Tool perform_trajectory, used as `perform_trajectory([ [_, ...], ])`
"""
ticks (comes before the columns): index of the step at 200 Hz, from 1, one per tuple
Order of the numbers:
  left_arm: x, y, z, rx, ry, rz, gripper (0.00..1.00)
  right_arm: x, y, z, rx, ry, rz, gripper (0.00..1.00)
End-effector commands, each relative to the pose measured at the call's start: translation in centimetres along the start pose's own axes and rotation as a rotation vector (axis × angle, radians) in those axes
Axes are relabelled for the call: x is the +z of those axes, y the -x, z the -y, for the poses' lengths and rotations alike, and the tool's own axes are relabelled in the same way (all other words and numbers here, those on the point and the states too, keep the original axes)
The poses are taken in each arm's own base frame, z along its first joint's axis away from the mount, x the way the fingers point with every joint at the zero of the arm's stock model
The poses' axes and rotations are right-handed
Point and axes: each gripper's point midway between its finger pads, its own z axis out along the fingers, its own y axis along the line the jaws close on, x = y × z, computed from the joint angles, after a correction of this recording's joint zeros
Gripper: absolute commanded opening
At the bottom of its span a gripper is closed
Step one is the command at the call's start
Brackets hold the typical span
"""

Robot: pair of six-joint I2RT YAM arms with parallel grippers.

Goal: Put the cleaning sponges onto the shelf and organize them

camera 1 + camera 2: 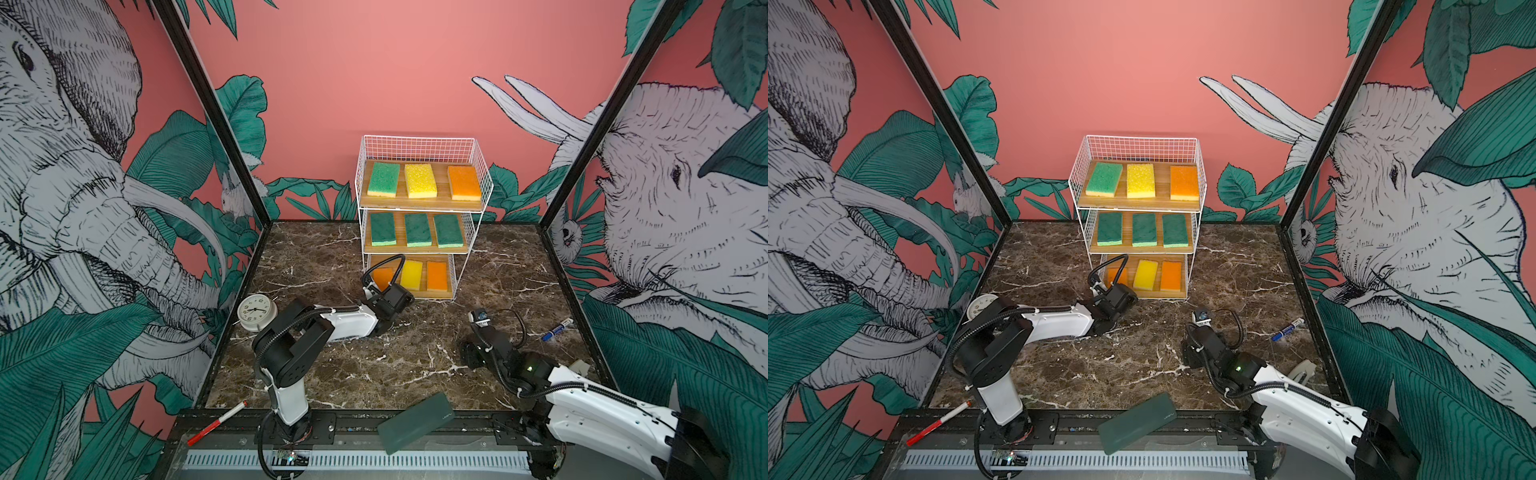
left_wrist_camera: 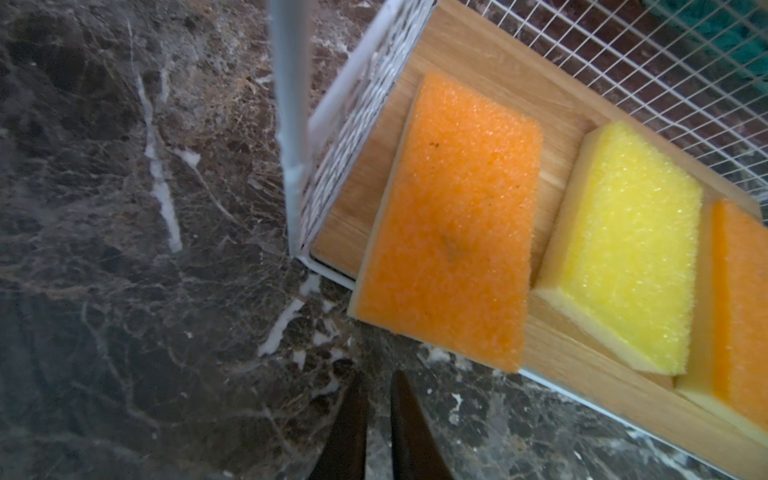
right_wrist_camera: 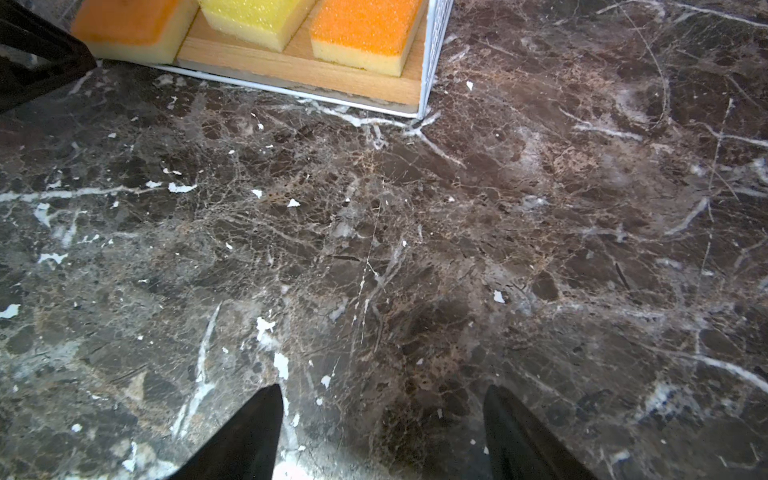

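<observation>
The shelf (image 1: 419,147) stands at the back of the marble table, and all three boards hold cleaning sponges. Up top lie green (image 1: 383,179), yellow (image 1: 420,180) and orange (image 1: 464,183) ones. Three dark green ones fill the middle board (image 1: 418,230). On the bottom board, the left orange sponge (image 2: 449,232) lies skewed and overhangs the front edge, beside a yellow one (image 2: 623,245) and another orange one (image 2: 744,311). My left gripper (image 2: 380,376) is slightly open and empty, just in front of that overhanging sponge. My right gripper (image 3: 383,388) is open over bare marble, short of the shelf's right corner (image 3: 424,112).
An alarm clock (image 1: 256,311) stands at the table's left edge. A blue marker (image 1: 557,329) lies at the right. At the front rail lie a red and white pen (image 1: 217,423) and a dark green translucent slab (image 1: 415,422).
</observation>
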Motion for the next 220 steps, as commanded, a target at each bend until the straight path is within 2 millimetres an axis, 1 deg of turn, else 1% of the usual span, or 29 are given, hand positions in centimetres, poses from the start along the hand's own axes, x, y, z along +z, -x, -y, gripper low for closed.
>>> perform_trajectory([
  [1, 0.0, 0.6, 0.2, -0.047, -0.004, 0.032, 0.15, 0.1, 0.5, 0.0, -0.003, -0.006, 0.029, 0.79],
  [53, 0.3, 1.0, 0.7, -0.045, -0.009, 0.053, 0.14, 0.2, 0.6, -0.1, -0.01, -0.002, 0.03, 0.79],
  [81, 0.7, 0.9, 0.7, -0.049, 0.006, 0.056, 0.14, 0.2, 0.6, -0.2, -0.012, -0.002, 0.029, 0.79],
  [124, 0.7, 1.7, 0.4, -0.065, 0.011, 0.071, 0.14, 0.3, 0.8, -0.3, -0.015, -0.001, 0.034, 0.8],
  [155, 0.9, 2.1, 0.1, -0.081, 0.014, 0.08, 0.14, 0.6, 0.6, -0.4, -0.024, -0.004, 0.018, 0.8],
  [193, 1.2, 2.2, 0.3, -0.086, 0.008, 0.093, 0.14, 0.7, 0.6, -0.4, -0.028, -0.004, 0.016, 0.8],
  [220, 1.3, 2.5, 0.8, -0.086, -0.003, 0.107, 0.14, 0.8, 0.5, -0.4, -0.028, -0.007, 0.017, 0.8],
])
